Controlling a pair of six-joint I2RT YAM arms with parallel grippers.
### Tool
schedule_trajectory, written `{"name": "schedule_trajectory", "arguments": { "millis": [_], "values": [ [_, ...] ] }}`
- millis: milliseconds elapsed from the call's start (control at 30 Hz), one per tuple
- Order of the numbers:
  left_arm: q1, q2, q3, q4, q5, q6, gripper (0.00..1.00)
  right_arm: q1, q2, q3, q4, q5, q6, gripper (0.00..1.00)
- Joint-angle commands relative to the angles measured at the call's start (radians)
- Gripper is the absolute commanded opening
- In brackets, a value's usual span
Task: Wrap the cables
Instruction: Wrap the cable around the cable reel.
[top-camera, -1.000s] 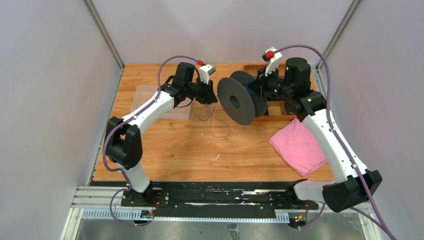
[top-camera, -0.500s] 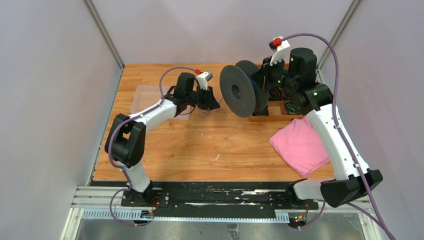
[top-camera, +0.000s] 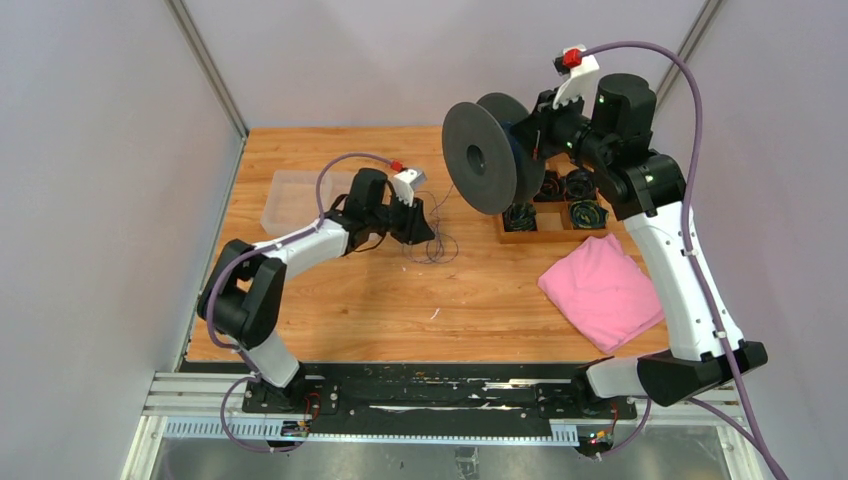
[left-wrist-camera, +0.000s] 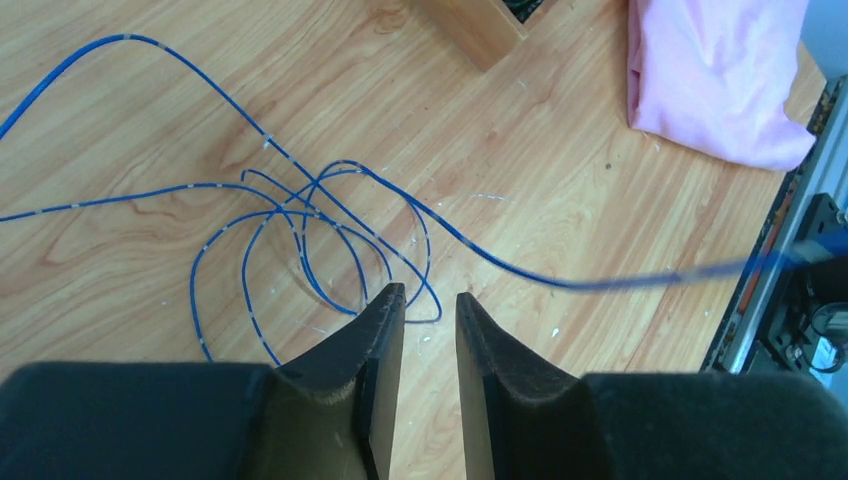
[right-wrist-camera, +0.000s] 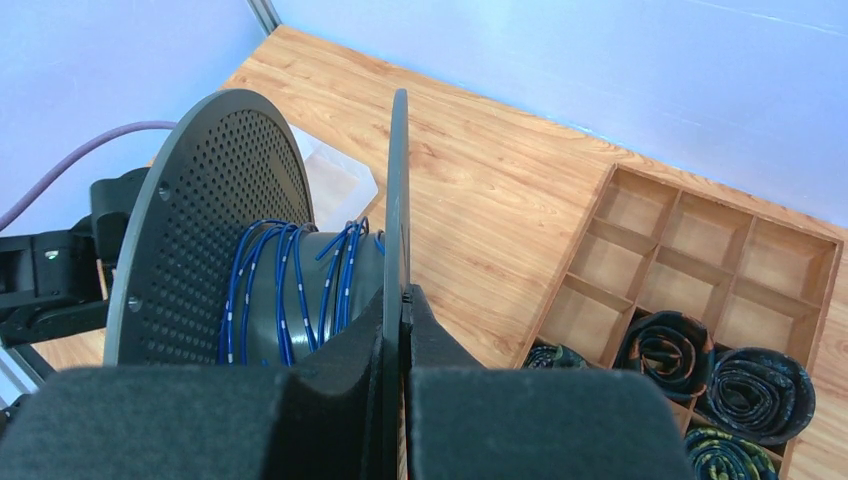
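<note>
Wooden table (top-camera: 400, 300) carries loose blue cables (left-wrist-camera: 316, 186); left gripper (left-wrist-camera: 430, 292) hovers just above them, fingers narrowly parted, empty; right gripper (right-wrist-camera: 403, 290) clamps one flange of the raised spool (right-wrist-camera: 200, 230)

Blue cable (left-wrist-camera: 265, 142) with pale bands, dark grey perforated spool (right-wrist-camera: 200, 230), pink cloth (top-camera: 600, 290), orange-brown wood-grain table (top-camera: 400, 300)

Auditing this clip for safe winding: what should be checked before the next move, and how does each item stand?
1. Spool held: ok, right gripper shut on its rim.
2. Cable started on spool: ok, several turns on the hub.
3. Left gripper holding cable: not ok, jaws slightly apart, nothing between.
4. Slack cable untangled: cannot tell, its loops cross one another.
5. Slack apart from cloth and tray: ok.
</note>
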Motion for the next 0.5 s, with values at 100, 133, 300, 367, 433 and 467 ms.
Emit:
{"name": "schedule_trajectory", "arguments": {
  "millis": [100, 133, 300, 367, 433, 467],
  "values": [
    [-0.003, -0.205, -0.093, 0.087, 0.048, 0.225, 0.39, -0.013, -0.012, 0.029, 0.026, 0.035, 0.017, 0.01],
    [-0.001, -0.235, -0.11, 0.09, 0.048, 0.258, 0.42, -0.012, -0.013, 0.023, 0.026, 0.035, 0.015, 0.01],
    [0.011, -0.311, -0.174, 0.162, -0.015, 0.337, 0.58, -0.013, -0.016, 0.007, 0.026, 0.005, 0.032, 0.01],
    [0.014, -0.289, -0.152, 0.164, -0.001, 0.362, 0.72, -0.013, -0.017, 0.01, 0.023, -0.007, 0.044, 0.01],
    [0.014, -0.25, -0.131, 0.187, 0.033, 0.377, 0.81, -0.013, -0.021, 0.016, 0.022, -0.015, 0.052, 0.01],
    [0.014, -0.229, -0.117, 0.201, 0.045, 0.381, 0.83, -0.013, -0.021, 0.017, 0.02, -0.017, 0.056, 0.01]
  ]
}}
